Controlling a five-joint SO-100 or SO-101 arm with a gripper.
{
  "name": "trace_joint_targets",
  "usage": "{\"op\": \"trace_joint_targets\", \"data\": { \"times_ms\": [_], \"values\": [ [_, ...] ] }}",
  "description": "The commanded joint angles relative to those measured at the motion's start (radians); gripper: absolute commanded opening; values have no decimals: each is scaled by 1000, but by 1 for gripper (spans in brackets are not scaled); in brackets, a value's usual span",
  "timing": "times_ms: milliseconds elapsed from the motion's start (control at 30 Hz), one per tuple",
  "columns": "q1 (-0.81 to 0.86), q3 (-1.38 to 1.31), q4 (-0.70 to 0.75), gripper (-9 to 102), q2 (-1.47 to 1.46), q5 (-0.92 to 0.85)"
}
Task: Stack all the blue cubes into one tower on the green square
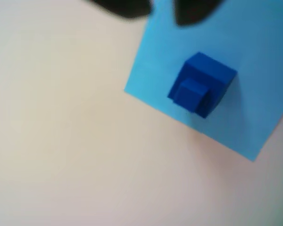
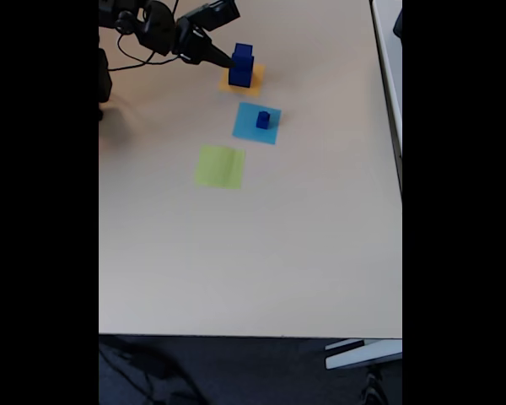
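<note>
Cubes [image 1: 202, 84] stacked on square [image 1: 254, 108]

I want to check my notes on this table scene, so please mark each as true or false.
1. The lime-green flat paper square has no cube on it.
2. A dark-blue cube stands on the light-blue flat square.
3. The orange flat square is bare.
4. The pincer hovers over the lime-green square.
1. The lime-green flat paper square has no cube on it. True.
2. A dark-blue cube stands on the light-blue flat square. True.
3. The orange flat square is bare. False: stacked dark-blue cubes stand on it.
4. The pincer hovers over the lime-green square. False: in the fixed view it is beside the stack on the orange square.
</note>
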Motion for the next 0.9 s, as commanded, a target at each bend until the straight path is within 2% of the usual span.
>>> {"op": "trace_joint_targets", "data": {
  "times_ms": [0, 233, 433, 633, 867],
  "values": [
    [-25, -135, 20, 0, -69, 52],
    [-40, -353, 196, 0, -284, 146],
    [-43, -459, 265, 0, -439, 224],
    [-35, -598, 275, 11, -589, 216],
    [-37, -715, 337, 13, -684, 250]
  ]
}}
